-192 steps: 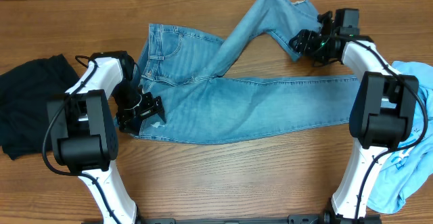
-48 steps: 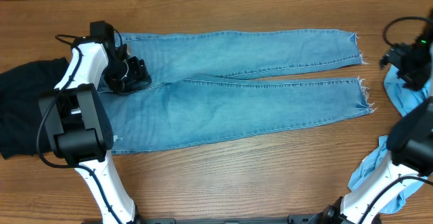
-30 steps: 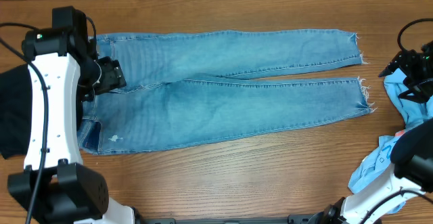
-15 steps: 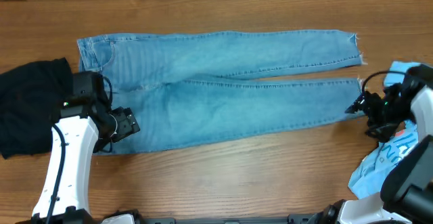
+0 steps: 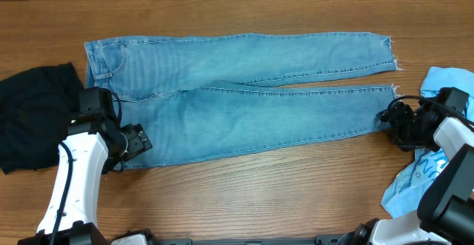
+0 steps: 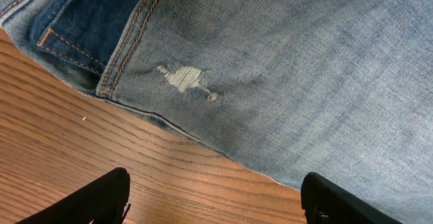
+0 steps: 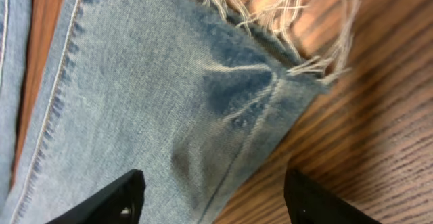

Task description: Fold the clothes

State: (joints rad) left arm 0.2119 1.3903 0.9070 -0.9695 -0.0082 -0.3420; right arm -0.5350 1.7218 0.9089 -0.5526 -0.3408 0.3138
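Light blue jeans (image 5: 244, 97) lie spread flat on the wooden table, waistband at the left, both legs running right to frayed hems. My left gripper (image 5: 137, 143) is open at the near waist corner, over the jeans' near edge by a small worn patch (image 6: 184, 78); the left wrist view shows its fingers (image 6: 215, 200) spread wide above bare wood and denim (image 6: 304, 82). My right gripper (image 5: 386, 119) is open at the near leg's frayed hem; the right wrist view shows its fingers (image 7: 213, 197) straddling the hem corner (image 7: 230, 95).
A black garment (image 5: 33, 115) lies at the left edge of the table. A light blue garment (image 5: 444, 138) is heaped at the right edge, beside my right arm. Bare wood (image 5: 259, 193) runs along the near side.
The jeans went from crumpled to spread flat. Over the last second my left gripper rose and moved a short way to the near waist corner, and my right gripper came in to the near hem.
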